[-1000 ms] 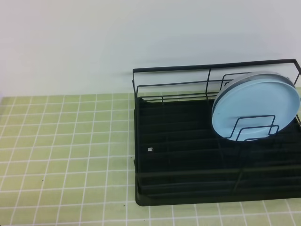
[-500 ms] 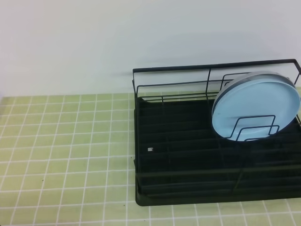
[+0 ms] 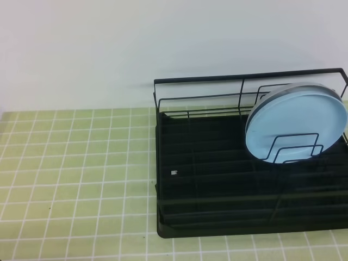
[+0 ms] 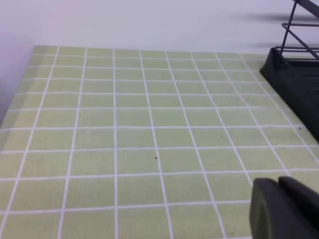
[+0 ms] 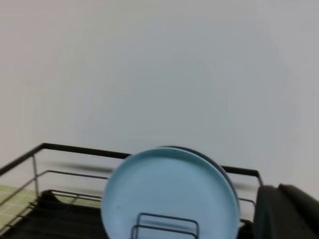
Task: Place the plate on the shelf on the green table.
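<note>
Green table (image 3: 70, 163): pale yellow-green square tiles with white grout, spanning the left half of the exterior high view and running under the rack; a few small dark specks on the tiles.

Left gripper (image 4: 284, 209): only a dark, blurred portion visible at the lower right corner of the left wrist view, above bare tiles. Opening width: cannot tell. Nothing seen held.

Shelf (image 3: 217, 185): black wire rack on a rectangular black tray base, standing on the tiles at the right of the exterior high view, railing along the back and sides. Small pale fleck on the tray near its left edge.

Plate (image 3: 296, 128): light sky-blue, standing on edge, tilted back toward the rear railing, at the right end of the rack, behind upright wire dividers (image 3: 293, 147). Second plate rim, grey, just behind, touching or nearly so.

Right gripper (image 5: 286, 211): dark blurred portion at the lower right corner of the right wrist view, apart from the plate. Opening width: cannot tell.
</note>
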Controlling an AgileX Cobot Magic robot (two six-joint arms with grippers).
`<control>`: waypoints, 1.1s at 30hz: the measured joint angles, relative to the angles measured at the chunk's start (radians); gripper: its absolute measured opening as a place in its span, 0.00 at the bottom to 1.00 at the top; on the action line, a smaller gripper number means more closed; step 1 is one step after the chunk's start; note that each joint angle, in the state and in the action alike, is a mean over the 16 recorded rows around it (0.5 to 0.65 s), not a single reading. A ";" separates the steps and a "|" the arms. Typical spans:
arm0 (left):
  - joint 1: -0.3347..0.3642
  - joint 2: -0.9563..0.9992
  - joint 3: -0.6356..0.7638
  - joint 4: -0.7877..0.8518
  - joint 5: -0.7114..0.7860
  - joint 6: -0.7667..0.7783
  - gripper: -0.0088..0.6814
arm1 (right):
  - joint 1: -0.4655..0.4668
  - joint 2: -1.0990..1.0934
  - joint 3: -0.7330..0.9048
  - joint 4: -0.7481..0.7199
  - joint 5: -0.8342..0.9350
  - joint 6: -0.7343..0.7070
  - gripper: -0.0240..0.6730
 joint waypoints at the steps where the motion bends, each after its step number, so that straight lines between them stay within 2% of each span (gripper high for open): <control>1: 0.000 0.000 0.000 0.000 0.000 0.000 0.01 | 0.001 -0.001 0.000 -0.015 0.004 0.015 0.03; 4: 0.000 0.000 0.000 0.000 0.000 0.000 0.01 | 0.002 -0.004 0.000 -0.129 0.017 0.137 0.03; 7: 0.000 0.000 0.000 0.000 0.000 0.000 0.01 | -0.001 -0.007 0.000 -0.348 0.044 0.362 0.03; 17: 0.000 0.000 0.000 0.000 0.000 0.000 0.01 | -0.052 -0.010 0.016 -1.346 0.239 1.434 0.03; 20: 0.000 0.000 0.000 0.000 0.000 0.000 0.01 | -0.085 -0.011 0.025 -1.557 0.290 1.660 0.03; 25: 0.000 0.000 0.000 0.000 0.000 0.000 0.01 | -0.143 -0.012 0.042 -1.706 0.326 1.825 0.03; 33: 0.000 0.000 0.000 0.000 0.000 0.000 0.01 | -0.204 -0.009 0.052 -1.743 0.295 1.848 0.03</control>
